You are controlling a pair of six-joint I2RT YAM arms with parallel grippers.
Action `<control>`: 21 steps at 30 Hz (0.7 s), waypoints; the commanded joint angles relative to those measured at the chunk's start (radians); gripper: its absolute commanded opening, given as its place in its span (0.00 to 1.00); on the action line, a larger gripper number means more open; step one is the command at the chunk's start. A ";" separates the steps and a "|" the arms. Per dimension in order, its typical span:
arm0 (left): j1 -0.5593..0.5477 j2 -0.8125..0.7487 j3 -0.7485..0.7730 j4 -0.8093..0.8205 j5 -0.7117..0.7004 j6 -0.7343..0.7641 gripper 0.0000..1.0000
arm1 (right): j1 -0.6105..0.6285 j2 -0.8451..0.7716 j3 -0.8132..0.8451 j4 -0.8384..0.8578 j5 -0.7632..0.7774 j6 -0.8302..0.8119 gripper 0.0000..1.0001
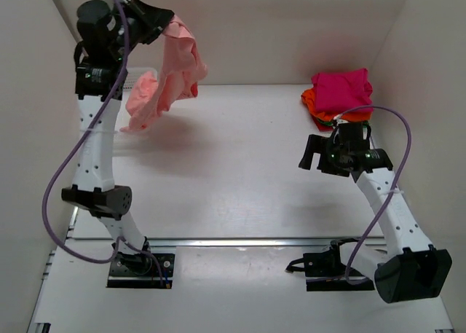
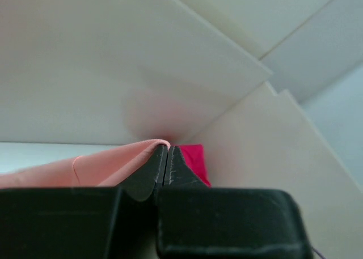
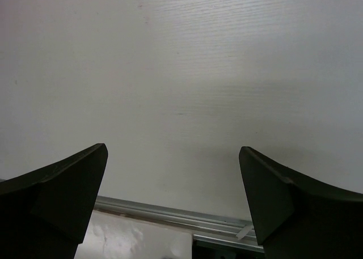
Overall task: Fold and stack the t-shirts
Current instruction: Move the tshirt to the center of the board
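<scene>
My left gripper (image 1: 162, 17) is raised high at the far left and is shut on the salmon-pink t-shirt (image 1: 175, 74), which hangs down from it, unfolded, above the table. In the left wrist view the jaws (image 2: 166, 148) are pressed together with the pink cloth (image 2: 85, 168) draped over the left finger. A folded magenta t-shirt (image 1: 342, 90) lies on a folded orange t-shirt (image 1: 312, 107) at the far right; the magenta one also shows in the left wrist view (image 2: 193, 160). My right gripper (image 1: 312, 154) is open and empty, in front of that stack, above bare table (image 3: 181, 89).
White walls enclose the table at the back and both sides. A metal rail (image 1: 240, 241) runs along the table's near edge, also in the right wrist view (image 3: 170, 213). Purple cables loop from both arms.
</scene>
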 commanded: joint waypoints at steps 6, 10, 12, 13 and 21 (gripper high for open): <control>0.104 -0.298 -0.130 0.081 0.214 -0.155 0.00 | 0.005 -0.263 -0.198 0.089 -0.011 -0.008 1.00; 0.034 -0.399 -0.365 0.098 0.296 -0.153 0.00 | 0.043 -0.377 -0.307 0.161 -0.051 0.011 0.99; 0.062 -0.496 -0.523 0.177 0.349 -0.147 0.00 | 0.077 -0.406 -0.367 0.196 -0.040 0.028 0.99; 0.072 -0.522 -0.596 0.200 0.386 -0.141 0.00 | 0.101 -0.421 -0.404 0.215 -0.033 0.035 0.99; 0.171 -0.459 -0.449 0.086 0.297 0.053 0.00 | 0.181 -0.489 -0.494 0.336 -0.008 0.077 0.99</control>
